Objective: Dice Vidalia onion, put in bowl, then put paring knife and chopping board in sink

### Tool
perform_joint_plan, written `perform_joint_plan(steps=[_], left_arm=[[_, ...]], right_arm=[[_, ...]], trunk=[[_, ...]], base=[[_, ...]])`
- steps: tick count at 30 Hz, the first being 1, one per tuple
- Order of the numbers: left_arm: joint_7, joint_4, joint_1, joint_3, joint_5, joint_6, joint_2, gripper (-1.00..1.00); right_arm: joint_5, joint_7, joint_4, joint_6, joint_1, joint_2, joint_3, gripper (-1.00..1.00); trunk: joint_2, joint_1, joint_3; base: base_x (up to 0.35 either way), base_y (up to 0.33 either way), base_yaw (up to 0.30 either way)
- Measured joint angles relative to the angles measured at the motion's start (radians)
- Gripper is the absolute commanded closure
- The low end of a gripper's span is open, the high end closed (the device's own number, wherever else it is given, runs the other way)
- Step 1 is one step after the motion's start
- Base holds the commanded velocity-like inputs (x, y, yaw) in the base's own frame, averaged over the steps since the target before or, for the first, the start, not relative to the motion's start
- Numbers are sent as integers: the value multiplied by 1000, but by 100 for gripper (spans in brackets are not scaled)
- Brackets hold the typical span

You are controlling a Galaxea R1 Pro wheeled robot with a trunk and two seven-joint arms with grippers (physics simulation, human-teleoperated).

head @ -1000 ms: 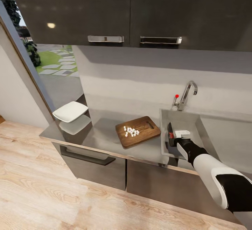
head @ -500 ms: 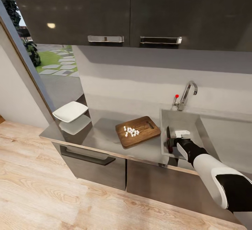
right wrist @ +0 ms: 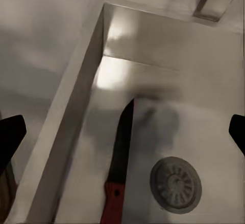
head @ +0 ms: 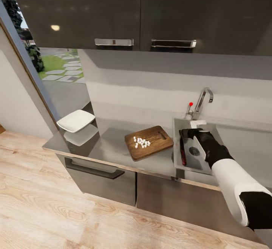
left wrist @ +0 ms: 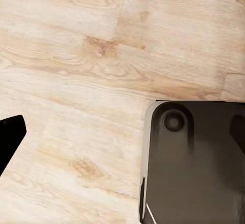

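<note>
The paring knife (head: 183, 147) lies free on the floor of the sink (head: 176, 143), dark blade (right wrist: 121, 142) toward the back, red handle (right wrist: 109, 203) toward the front, beside the drain (right wrist: 176, 183). Above the basin, near the tap (head: 202, 103), my right gripper (head: 190, 128) hangs open with nothing in it; both fingertips (right wrist: 10, 137) sit wide apart. The brown chopping board (head: 151, 135) rests on the countertop (head: 109, 148) left of the sink, with small white cubes of diced onion (head: 141, 142) on it. The white bowl (head: 76, 120) stands at the counter's left end. My left gripper (left wrist: 125, 129) is open over the floor.
Dark wall cabinets (head: 113, 10) hang over the counter, and dark drawers (head: 94, 169) sit below its metallic front edge. A window (head: 56, 65) opens at the left. Wooden floor (head: 56, 211) spreads in front. My dark base (left wrist: 194, 162) is below the left gripper.
My right gripper has let go of the knife and risen toward the tap. The knife now lies flat in the basin. Board, diced onion and bowl have not moved.
</note>
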Motion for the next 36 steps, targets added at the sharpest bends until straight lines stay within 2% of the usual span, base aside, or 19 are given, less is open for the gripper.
perform_joint_plan(steps=[3, 8, 22, 36], left_arm=[[0, 0, 0, 0, 0, 0, 0, -100], [0, 0, 0, 0, 0, 0, 0, -100], [0, 0, 0, 0, 0, 0, 0, -100], [0, 0, 0, 0, 0, 0, -3, -100]], right_arm=[[0, 8, -43, 29, 0, -5, 1, -100], [-3, 10, -54, 39, 0, -4, 3, -100], [0, 28, -38, 40, 0, 1, 4, -100], [0, 27, -37, 48, 0, 4, 4, -100]], trunk=[[0, 0, 0], [0, 0, 0], [0, 0, 0], [0, 0, 0]], base=[[0, 0, 0], [0, 54, 0], [0, 264, 0], [36, -14, 0]])
